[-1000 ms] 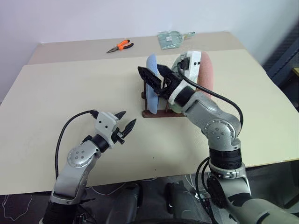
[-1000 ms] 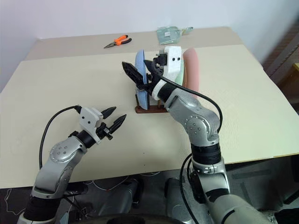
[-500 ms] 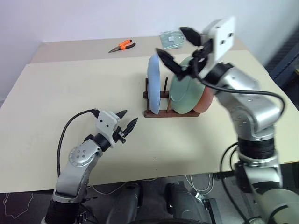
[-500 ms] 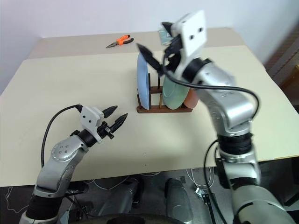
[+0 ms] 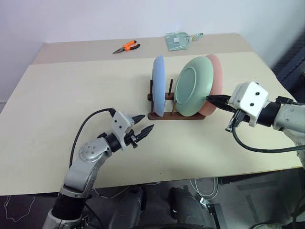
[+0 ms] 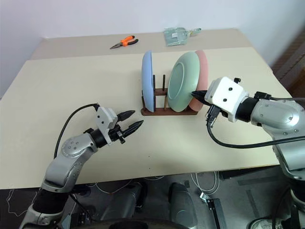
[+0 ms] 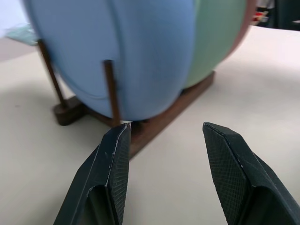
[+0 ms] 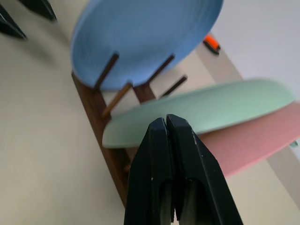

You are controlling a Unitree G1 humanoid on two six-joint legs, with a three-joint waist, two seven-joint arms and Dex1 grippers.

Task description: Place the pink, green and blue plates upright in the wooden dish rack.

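Pink plate [image 5: 218,78] stands mostly hidden behind green plate [image 5: 192,87].

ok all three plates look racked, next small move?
Probably just nudge the green plate upright with the right gripper. The blue plate, green plate and pink plate all stand in the dish rack; the right gripper is shut and empty, the left gripper open and empty.

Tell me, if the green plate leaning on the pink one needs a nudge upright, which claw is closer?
Probably the right claw: shut, its tip sits right by the green plate and pink plate. The left claw is open, in front of the wooden dish rack near the blue plate.
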